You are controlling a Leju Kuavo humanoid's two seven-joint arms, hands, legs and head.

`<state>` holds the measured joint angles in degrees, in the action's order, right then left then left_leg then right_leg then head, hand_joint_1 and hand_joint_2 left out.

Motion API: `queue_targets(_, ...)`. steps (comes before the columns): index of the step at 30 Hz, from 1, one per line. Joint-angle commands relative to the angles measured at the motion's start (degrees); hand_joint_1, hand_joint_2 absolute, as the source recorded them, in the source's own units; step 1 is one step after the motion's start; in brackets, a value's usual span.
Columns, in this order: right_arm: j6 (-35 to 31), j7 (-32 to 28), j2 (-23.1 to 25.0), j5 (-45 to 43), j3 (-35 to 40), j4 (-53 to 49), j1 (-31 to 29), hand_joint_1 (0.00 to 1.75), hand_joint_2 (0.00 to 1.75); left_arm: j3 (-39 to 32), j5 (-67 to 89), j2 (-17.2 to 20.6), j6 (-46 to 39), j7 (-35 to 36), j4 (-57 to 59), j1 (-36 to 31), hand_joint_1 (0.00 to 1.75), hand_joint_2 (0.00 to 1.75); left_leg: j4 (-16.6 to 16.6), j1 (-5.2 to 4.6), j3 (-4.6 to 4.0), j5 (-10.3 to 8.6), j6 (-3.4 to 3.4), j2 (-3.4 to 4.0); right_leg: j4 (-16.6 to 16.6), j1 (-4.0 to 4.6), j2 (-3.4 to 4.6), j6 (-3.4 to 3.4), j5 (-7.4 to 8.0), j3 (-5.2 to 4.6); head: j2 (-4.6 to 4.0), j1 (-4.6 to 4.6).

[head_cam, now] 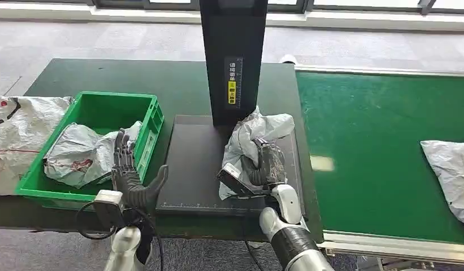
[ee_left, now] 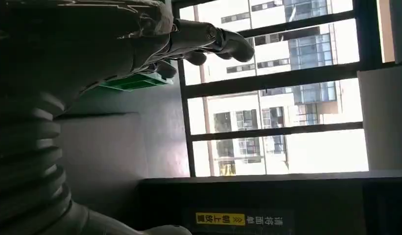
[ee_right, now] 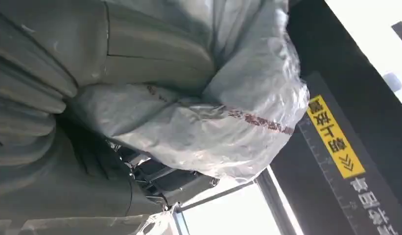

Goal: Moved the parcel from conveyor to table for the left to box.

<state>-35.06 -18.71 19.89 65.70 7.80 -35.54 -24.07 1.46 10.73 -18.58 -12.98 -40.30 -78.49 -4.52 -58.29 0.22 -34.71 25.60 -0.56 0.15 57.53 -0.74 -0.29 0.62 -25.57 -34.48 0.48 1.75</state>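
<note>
**Parcel held over the black pad, left hand waiting beside the crate**

The right hand (head_cam: 267, 167) has its fingers wrapped around a crumpled grey parcel (head_cam: 253, 135), holding it on or just above the black pad (head_cam: 193, 164) at the worktop's (head_cam: 178, 84) front edge, close to the worktop's right edge where the conveyor (head_cam: 376, 147) begins. The right wrist view shows the parcel's plastic bunched against the palm, so the grip looks firm. Placing it there seems sensible: the pad lies between the conveyor and the green crate (head_cam: 102, 113), within reach of both arms.

The left hand (head_cam: 129, 172) is raised with fingers spread and holds nothing, at the front edge between the crate's right wall and the pad, apparently ready to take over.

The black upright post (head_cam: 234, 56) stands just behind the parcel, limiting room toward the back. The pad's left half is bare, giving the left hand space to come in. Another parcel (head_cam: 451, 169) lies on the conveyor's right side, and the crate already holds bags (head_cam: 82, 152).
</note>
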Motion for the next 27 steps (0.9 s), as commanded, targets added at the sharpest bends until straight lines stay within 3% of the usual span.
queue_targets(1, -4.9, -4.4, -1.1, -2.9, -1.1, 0.3, -1.2, 0.0, 1.75, -0.5, 0.0, -1.4, -1.3, 0.3, 2.7, -0.8, 0.0, 1.75, 0.1, 0.0, 0.14, -0.01, 0.01, -0.1, -0.1, 0.01, -0.08, -0.01, -0.02, 0.19, 0.0, 0.0)
queue_targets(9, -4.9, -10.4, -0.5, -8.5, -2.8, -12.7, 3.2, 0.0, 1.75, -1.1, -0.1, -1.4, -1.6, 0.3, 2.6, -0.8, 0.0, 1.75, 0.1, 0.02, 0.17, 0.03, 0.0, -0.13, -0.1, 0.03, -0.1, -0.03, -0.05, 0.23, 0.0, 0.0)
queue_targets(16, -4.9, -17.3, 0.1, -13.0, -4.6, -35.0, 12.5, 0.0, 1.75, -0.8, 0.2, -1.4, -1.9, 0.3, 3.0, -0.5, 0.0, 1.75, 0.1, 0.0, 0.07, 0.01, 0.01, -0.28, -0.1, 0.0, -0.25, -0.03, -0.09, 0.17, 0.0, 0.02)
queue_targets(27, -4.9, -20.0, 0.1, -16.8, -4.8, -42.9, 16.2, 0.0, 1.75, -0.3, 0.7, -1.4, -2.4, 0.3, 3.1, 0.1, 0.0, 1.75, 0.1, 0.02, 0.18, 0.02, -0.01, -0.24, -0.2, 0.01, -0.19, -0.03, -0.07, 0.25, 0.0, 0.02)
